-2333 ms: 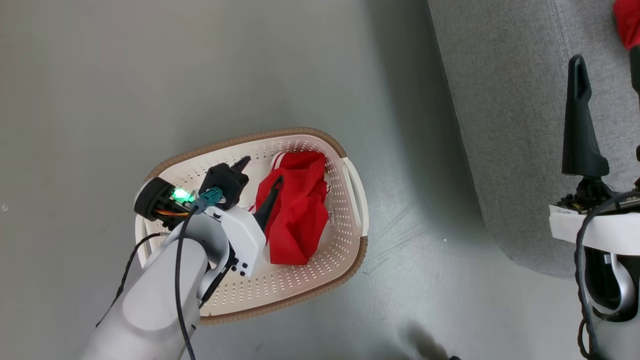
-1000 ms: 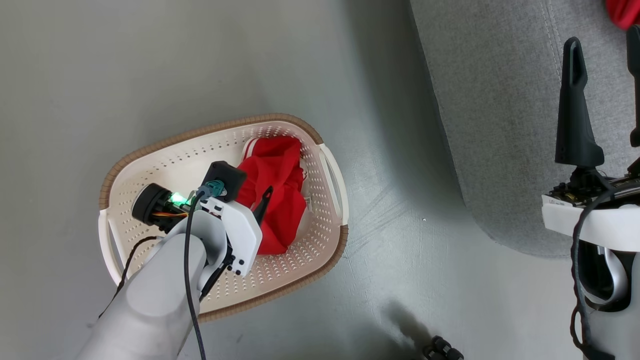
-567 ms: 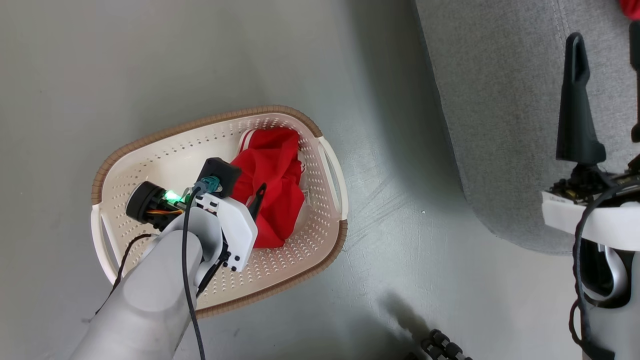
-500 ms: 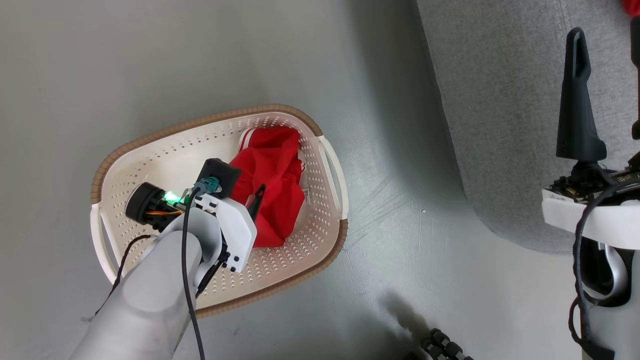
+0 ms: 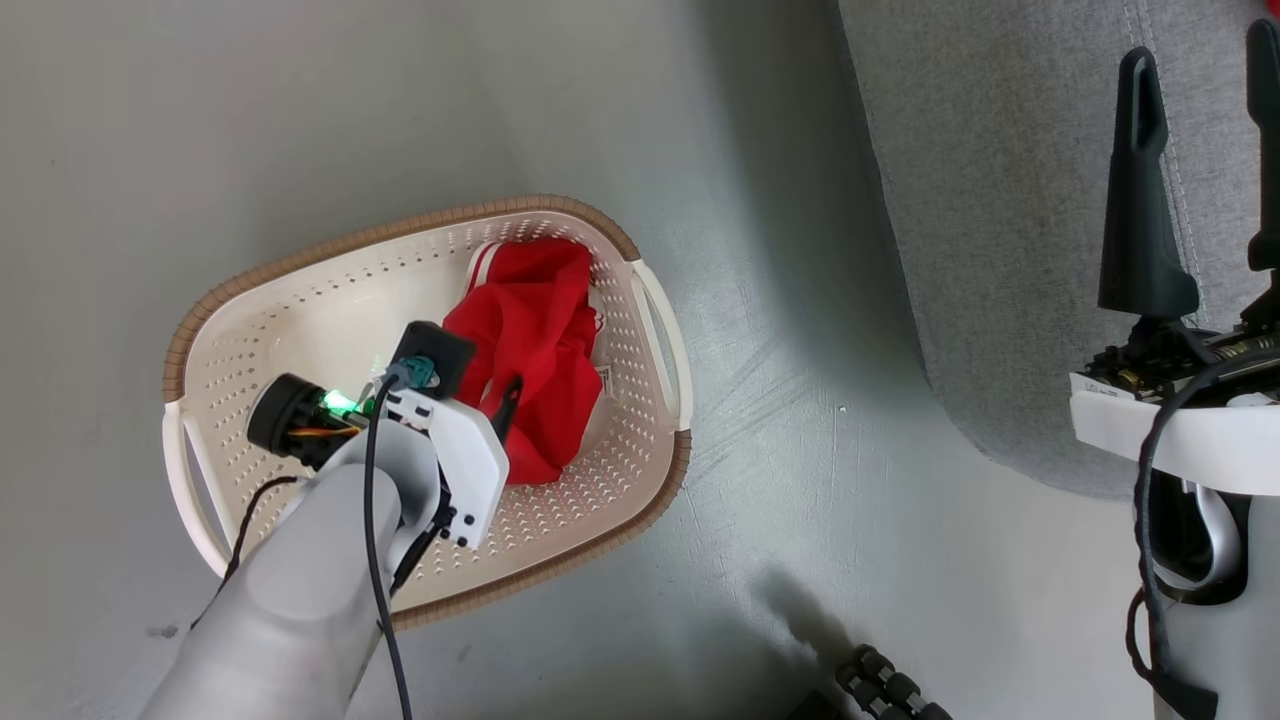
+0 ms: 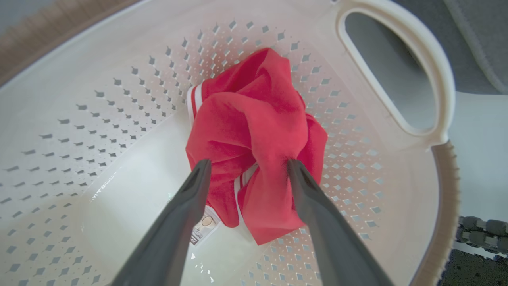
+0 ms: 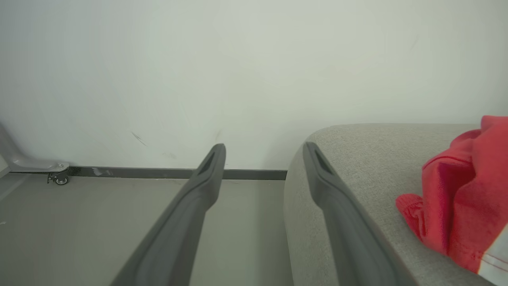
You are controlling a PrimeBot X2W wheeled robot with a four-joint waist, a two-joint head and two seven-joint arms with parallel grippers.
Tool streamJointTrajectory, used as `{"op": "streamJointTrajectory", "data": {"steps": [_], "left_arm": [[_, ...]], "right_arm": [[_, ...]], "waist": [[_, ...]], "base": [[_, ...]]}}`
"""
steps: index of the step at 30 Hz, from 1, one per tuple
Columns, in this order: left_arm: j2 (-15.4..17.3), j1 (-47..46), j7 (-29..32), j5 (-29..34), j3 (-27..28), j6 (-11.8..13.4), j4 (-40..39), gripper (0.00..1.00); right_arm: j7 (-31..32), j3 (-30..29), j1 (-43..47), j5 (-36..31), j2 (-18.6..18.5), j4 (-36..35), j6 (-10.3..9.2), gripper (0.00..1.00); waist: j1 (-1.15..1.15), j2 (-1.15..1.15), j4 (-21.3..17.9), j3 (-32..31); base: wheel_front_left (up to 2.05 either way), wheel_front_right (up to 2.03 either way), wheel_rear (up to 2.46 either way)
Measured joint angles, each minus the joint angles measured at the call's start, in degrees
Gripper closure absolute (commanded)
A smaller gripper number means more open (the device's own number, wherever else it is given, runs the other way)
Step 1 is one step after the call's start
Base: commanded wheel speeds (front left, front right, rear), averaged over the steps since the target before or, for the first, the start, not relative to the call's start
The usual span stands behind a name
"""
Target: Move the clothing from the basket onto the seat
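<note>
"Judging how far along this job is, what do you make of it?"

"About half done, I'd say. The first garment (image 7: 460, 190) lies on the seat (image 7: 357, 159), over on the far right."

"And the other piece?"

"The second garment (image 6: 254, 119) is crumpled in the basket (image 5: 300, 330), at its right end beside the white handle (image 5: 668, 340). The basket stands on the floor (image 5: 800, 450), left of the seat."

"Is anything gripping it?"

"No. The left gripper (image 6: 248, 165) is down inside the basket with its fingers spread wide, one on each side of a fold of the red cloth. The tips are at the fabric but nothing is pinched. The right gripper (image 5: 1200, 50) hangs above the seat, wide apart too, and empty."

"So what remains?"

"As I reckon it: close on that fold, lift it clear of the rim, carry it right to the seat and let go. Such soft cloth could slip, or trail a corner on the rim."
</note>
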Motion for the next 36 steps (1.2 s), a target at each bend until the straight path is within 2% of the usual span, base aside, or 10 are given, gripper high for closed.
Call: {"op": "streamJointTrajectory", "data": {"steps": [20, 26, 32, 36], "left_arm": [[0.59, -1.79, 1.46, 0.00, 0.10, 0.87, 3.52, 0.00], [0.29, -1.81, 2.00, -1.33, 1.46, 2.04, 5.04, 0.00], [-0.96, -1.80, 3.75, -5.37, 4.46, 2.05, 7.06, 0.00], [-1.21, -1.80, 4.45, -5.70, 4.72, 2.10, 7.57, 0.00]], "right_arm": [[-1.51, 1.01, -1.35, 0.56, -0.01, 1.72, 0.00, 0.00], [-1.59, 1.00, -1.35, 0.56, -0.01, 2.02, 0.00, 0.00], [-2.04, 1.12, -1.35, 0.56, -0.01, 2.25, 0.00, 0.00], [-2.04, 1.27, -1.35, 0.56, -0.01, 2.29, 0.00, 0.00]], "waist": [[0.00, 0.00, -0.95, 1.51], [0.00, 0.00, -1.52, 1.47], [0.00, 0.00, -1.99, 1.51], [0.00, 0.00, -2.29, 1.61]], "base": [[0.00, 0.00, 0.00], [0.00, 0.00, 0.00], [0.00, 0.00, 0.00], [0.00, 0.00, 0.00]]}}
